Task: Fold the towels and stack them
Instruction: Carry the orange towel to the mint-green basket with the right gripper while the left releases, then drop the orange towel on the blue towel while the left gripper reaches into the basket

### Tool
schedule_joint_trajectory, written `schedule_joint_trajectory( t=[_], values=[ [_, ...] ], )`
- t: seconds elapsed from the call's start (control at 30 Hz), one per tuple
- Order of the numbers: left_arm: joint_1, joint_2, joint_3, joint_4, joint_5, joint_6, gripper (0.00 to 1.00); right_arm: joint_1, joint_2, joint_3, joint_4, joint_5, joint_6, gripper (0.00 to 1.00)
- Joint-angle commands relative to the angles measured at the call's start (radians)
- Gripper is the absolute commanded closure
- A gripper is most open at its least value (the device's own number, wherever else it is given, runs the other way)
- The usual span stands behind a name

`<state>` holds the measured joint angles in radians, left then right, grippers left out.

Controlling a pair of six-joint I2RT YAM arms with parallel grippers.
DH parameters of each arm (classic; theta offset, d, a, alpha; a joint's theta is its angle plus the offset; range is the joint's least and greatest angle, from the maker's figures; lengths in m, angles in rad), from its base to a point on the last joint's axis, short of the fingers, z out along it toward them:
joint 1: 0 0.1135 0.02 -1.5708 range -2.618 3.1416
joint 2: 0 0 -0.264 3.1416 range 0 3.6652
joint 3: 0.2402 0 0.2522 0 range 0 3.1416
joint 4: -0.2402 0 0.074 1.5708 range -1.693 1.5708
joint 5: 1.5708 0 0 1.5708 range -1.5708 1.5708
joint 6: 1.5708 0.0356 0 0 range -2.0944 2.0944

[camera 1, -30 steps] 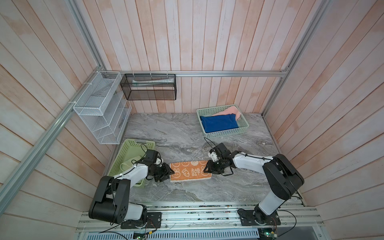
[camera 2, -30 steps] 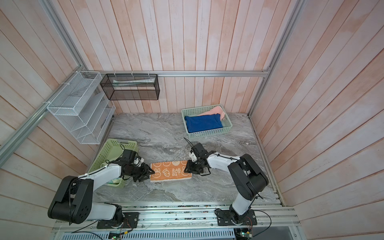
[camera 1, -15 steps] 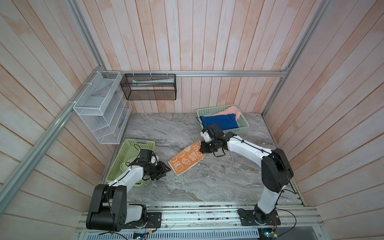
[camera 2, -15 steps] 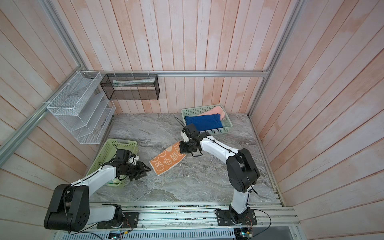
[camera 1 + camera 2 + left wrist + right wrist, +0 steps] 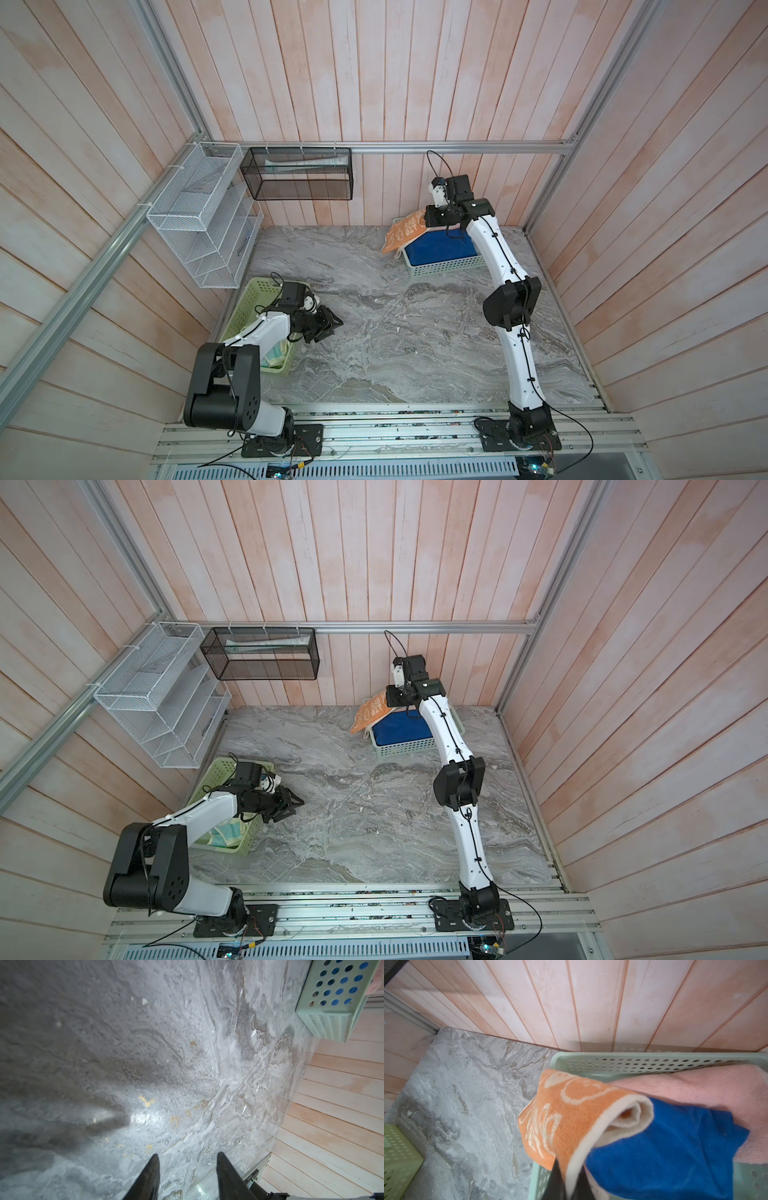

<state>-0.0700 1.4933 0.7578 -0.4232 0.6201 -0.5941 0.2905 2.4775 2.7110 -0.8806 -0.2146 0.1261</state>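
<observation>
Towel (image 5: 571,1118), orange with cream bunnies, dangles folded, clamped in right claw (image 5: 570,1169); left claw (image 5: 188,1154) stands parted.

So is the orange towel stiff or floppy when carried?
Probably floppy: the orange towel droops from the right gripper, pinched at one edge. Likely light, since that pinch carries it. Its curled fold may slump open once released.

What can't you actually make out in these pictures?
- Pink towel: mostly hidden in both top views behind the right arm.
- Patterned towel: mostly covered by the left arm, both top views.
- Right jaws' tips: wrapped in the orange towel, right wrist view.
- Black wire basket's contents: too small, top views.
</observation>
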Motion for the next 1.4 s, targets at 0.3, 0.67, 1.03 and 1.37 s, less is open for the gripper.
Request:
schedule_joint_trajectory(
  t=[0.3,0.67,1.03,1.37],
  values=[
    [0.007,0.126,0.077,0.019,0.024,0.027,0.55,-0.134,0.001,-0.268,-0.028,-0.055,-0.076,1.00],
    [-0.138,0.196,0.249,0.048,0.037,0.030,0.56,-0.106,-0.082,-0.427,0.073,0.083,-0.098,1.00],
    [-0.232,0.314,0.386,0.046,0.028,0.028,0.57,-0.155,0.025,-0.202,0.014,0.263,-0.202,1.00],
    [-0.231,0.334,0.463,-0.065,-0.035,0.124,0.58,-0.186,0.032,-0.166,0.013,0.378,-0.204,0.44]
  ],
)
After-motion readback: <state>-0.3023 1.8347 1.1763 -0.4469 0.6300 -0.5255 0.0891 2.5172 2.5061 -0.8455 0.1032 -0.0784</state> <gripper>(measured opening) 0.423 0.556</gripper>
